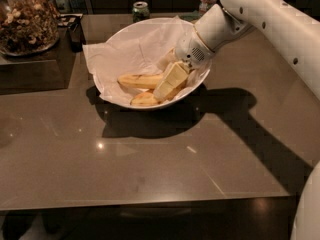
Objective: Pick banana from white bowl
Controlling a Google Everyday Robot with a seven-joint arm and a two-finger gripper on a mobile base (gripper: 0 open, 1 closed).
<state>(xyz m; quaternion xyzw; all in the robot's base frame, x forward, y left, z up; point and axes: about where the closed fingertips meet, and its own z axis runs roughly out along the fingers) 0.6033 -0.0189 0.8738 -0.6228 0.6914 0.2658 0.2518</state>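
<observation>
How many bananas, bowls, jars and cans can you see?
Bananas: 2, the pale banana and a browner banana
White bowl: 1
Glass jar: 1
Green can: 1
Total: 5
The gripper is inside the bowl, over the bananas.

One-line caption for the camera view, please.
White robot gripper inside large round paper-lined white bowl, by long pale yellow curved banana.

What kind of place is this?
Probably a kitchen or break-room snack counter: a glass jar of mixed snacks, a green drink can, and a paper-lined round white bowl holding yellow bananas, with the gripper inside.
</observation>
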